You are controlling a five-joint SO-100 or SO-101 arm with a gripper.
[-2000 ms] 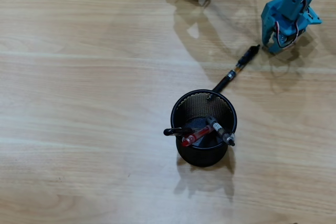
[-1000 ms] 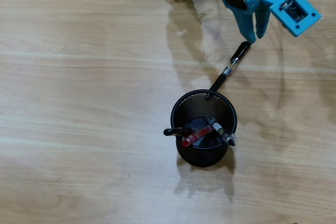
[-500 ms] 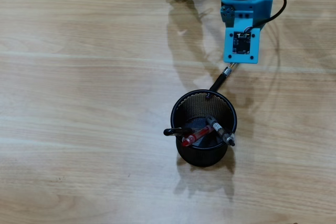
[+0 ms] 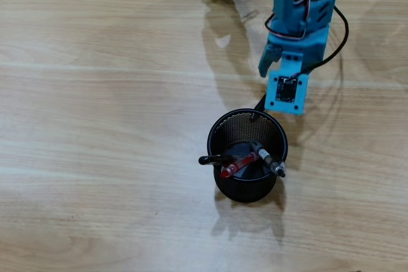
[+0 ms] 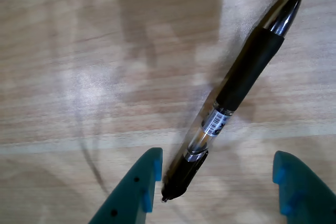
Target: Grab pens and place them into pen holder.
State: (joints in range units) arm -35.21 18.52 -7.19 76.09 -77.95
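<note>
From the wrist view I have the end effector (image 5: 215, 182) spread wide with nothing between its teal fingers (image 5: 137, 184), and the last loose pen (image 5: 231, 98) lies flat on the tabletop (image 5: 79, 51), its clip end just inside the gap and nearer the left finger, its dark grip running off toward 1 o'clock. I judge this to be the approach for the final pickup: the fingers need to drop lower and shift a little along the barrel so they straddle it squarely before closing (right now only the tail end is between them).

Farther off, in the overhead view, the arm (image 4: 296, 23) covers nearly all of that pen, only a dark sliver showing at 12 o'clock of the pen holder (image 4: 247, 155). The holder stands upright with three pens (image 4: 239, 162) leaning inside; I cannot see the fingertips from above
</note>
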